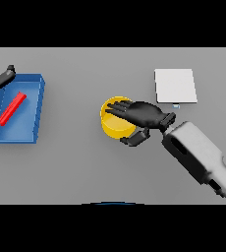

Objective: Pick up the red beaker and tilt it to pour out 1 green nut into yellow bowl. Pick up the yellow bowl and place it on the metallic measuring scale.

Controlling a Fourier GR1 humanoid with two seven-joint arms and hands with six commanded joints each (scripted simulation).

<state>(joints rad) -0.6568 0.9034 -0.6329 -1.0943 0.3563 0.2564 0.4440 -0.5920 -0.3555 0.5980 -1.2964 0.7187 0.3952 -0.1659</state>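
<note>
A plain grey bench [85, 167] fills the view. Near its middle stands the yellow bowl [116, 123], upright, with the right hand [142, 115] laid over its right half. The hand's fingers [119, 109] stretch out straight and slightly spread across the bowl's opening, while the thumb [134, 139] curls in below the bowl's right edge; whether it actually presses the wall cannot be told. The white and grey right arm [198, 155] runs down toward the lower right corner.

Behind and to the right of the bowl, apart from it, lies the flat pale metallic measuring scale [175, 86].

Far to the left sits a blue tray [34, 106], and the red beaker [12, 108] lies on its side inside it, slanted. The left hand [1, 78] shows at the tray's upper left corner, at the view's edge; its fingers look relaxed and hold nothing.
</note>
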